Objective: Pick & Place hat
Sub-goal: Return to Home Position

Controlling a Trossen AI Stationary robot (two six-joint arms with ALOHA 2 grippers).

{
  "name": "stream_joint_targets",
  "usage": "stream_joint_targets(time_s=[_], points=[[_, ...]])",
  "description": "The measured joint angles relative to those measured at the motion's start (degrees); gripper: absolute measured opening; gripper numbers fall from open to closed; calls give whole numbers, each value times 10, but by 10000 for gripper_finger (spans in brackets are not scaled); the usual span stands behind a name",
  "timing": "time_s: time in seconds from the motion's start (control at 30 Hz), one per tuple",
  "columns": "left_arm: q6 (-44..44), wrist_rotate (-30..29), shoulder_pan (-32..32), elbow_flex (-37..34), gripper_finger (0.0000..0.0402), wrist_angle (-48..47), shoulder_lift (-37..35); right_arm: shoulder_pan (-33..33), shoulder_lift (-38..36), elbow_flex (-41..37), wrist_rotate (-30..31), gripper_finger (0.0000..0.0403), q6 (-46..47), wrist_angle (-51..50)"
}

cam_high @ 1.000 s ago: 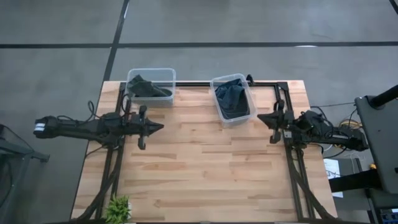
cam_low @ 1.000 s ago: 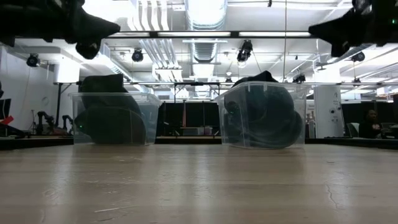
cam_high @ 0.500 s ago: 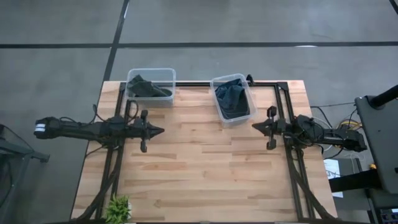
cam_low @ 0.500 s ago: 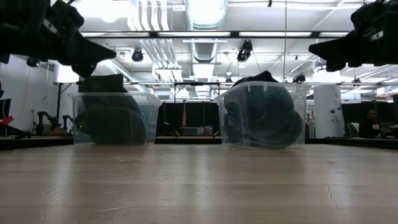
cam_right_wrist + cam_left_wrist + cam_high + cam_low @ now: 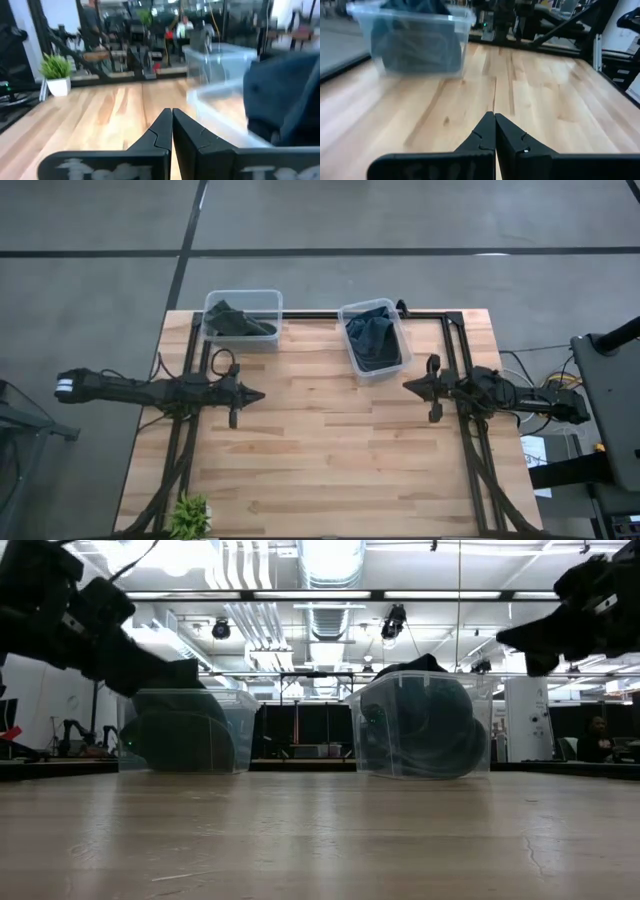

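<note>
Two clear plastic bins stand at the table's far edge. The left bin [image 5: 243, 319] [image 5: 185, 730] holds a dark hat [image 5: 238, 320]. The right bin [image 5: 375, 341] [image 5: 420, 726] holds a dark blue hat [image 5: 372, 340], which bulges above its rim. My left gripper [image 5: 262, 394] [image 5: 494, 120] is shut and hovers over the bare wood, near side of the left bin. My right gripper [image 5: 405, 386] [image 5: 172, 115] is shut and hovers just right of and nearer than the right bin, pointing toward the table's left.
A small potted plant [image 5: 190, 516] [image 5: 57, 75] stands at the table's near left corner. Black frame rails [image 5: 467, 440] run along both sides of the table. Bare wood [image 5: 330, 440] stretches between the two arms. People and equipment show in the room beyond.
My left gripper has moved toward the table's near edge and down, still shut. My right gripper has moved toward the table's left and near edge and dropped lower, still shut. The bins and hats have stayed where they were.
</note>
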Motion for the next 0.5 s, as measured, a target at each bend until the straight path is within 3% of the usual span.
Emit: stream_joint_targets(time_s=[0.2, 0.5], points=[[-12, 0, 0, -22, 0, -16, 0, 0, 8, 0, 5, 9, 40, -24], [-12, 0, 0, -22, 0, -64, 0, 0, 9, 0, 5, 9, 3, -25]])
